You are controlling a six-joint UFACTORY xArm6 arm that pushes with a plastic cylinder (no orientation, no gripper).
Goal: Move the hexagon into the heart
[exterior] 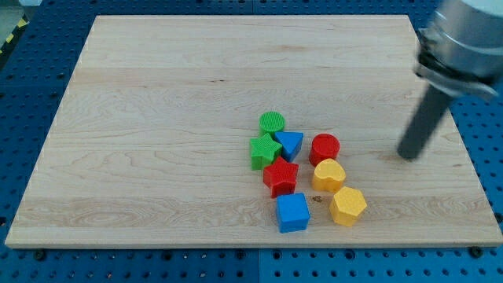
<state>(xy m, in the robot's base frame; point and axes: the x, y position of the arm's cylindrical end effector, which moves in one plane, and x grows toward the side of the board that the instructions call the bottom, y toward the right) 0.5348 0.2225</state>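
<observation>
Camera view, yellow hexagon (348,206) touching yellow heart (328,174), my tip (407,156) well apart, upper right, touching nothing.

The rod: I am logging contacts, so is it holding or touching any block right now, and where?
Nothing is held. My tip rests apart from the cluster, to the view's right of the red cylinder, touching no block.

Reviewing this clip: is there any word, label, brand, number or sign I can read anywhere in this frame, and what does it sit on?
None: no readable text shows in the camera view.
The wooden board carries only grain.
The blocks, such as the yellow hexagon and yellow heart, are plain.
The dark rod ending in my tip, at the view's right of the blocks, has no marking.
</observation>
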